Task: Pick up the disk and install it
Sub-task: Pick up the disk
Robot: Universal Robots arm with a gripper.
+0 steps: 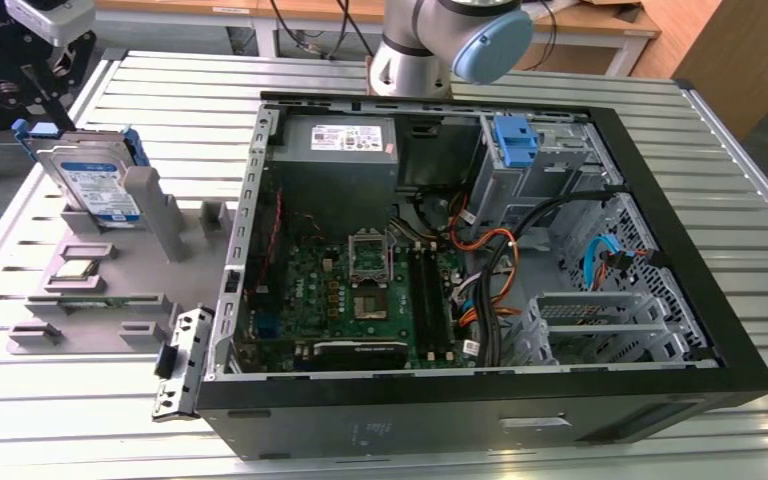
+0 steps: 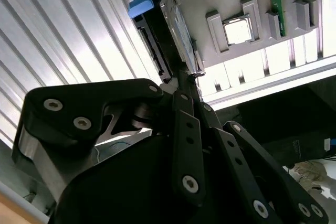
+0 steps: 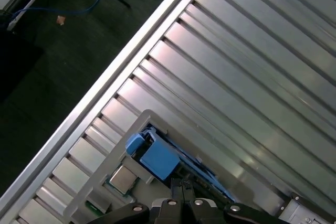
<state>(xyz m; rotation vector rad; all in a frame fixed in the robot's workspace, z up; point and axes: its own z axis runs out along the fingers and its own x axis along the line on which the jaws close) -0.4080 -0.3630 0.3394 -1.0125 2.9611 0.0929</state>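
The disk (image 1: 91,185), a silver drive with a blue-and-white label in a blue carrier, stands on edge in a grey fixture (image 1: 131,270) at the exterior view's left. My gripper (image 1: 31,100) hangs just above the disk's upper far corner. Both wrist views look down the black fingers, which are shut together, at the disk's blue carrier (image 3: 157,158) and its edge (image 2: 176,19). The gripper's (image 2: 184,77) tips (image 3: 181,184) lie close over the disk's top edge. I cannot tell whether they touch it.
The open computer case (image 1: 744,330) lies on the slatted metal table, with a grey power supply (image 1: 337,140), a motherboard and a blue bracket (image 1: 515,140) at the drive bay. The fixture also holds a processor chip (image 1: 77,268) and a memory stick (image 1: 91,300). The arm's base (image 1: 411,50) stands behind the case.
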